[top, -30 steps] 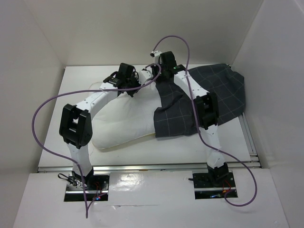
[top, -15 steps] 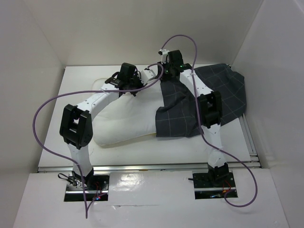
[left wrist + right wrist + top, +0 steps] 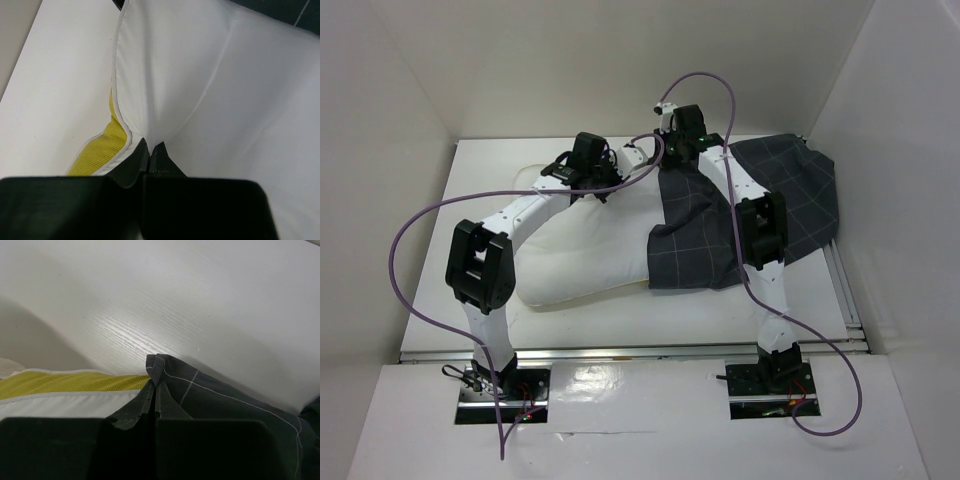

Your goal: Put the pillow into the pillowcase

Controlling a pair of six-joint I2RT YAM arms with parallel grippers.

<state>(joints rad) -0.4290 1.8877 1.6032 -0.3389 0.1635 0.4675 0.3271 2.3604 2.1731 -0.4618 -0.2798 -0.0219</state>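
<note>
The white pillow (image 3: 585, 250) lies across the table's middle, its right end under the dark grid-patterned pillowcase (image 3: 800, 190). My left gripper (image 3: 610, 180) is shut on the pillow's far edge; the left wrist view shows white fabric (image 3: 200, 85) pinched between the fingertips beside the yellow trim (image 3: 97, 150). My right gripper (image 3: 665, 160) is shut on the pillowcase's far left hem; the right wrist view shows the folded dark hem (image 3: 160, 365) in the jaws, with the pillow's yellow trim (image 3: 65, 381) just left of it.
White walls enclose the table on the left, back and right. The pillowcase's right part bunches against the right wall (image 3: 890, 150). Purple cables (image 3: 695, 85) loop above both arms. The table's near edge has a metal rail (image 3: 640, 350).
A second ago the right gripper moved slightly right and back with the pillowcase hem, drawing the cloth's left edge to the right. Nothing has visibly moved in the last half second.
</note>
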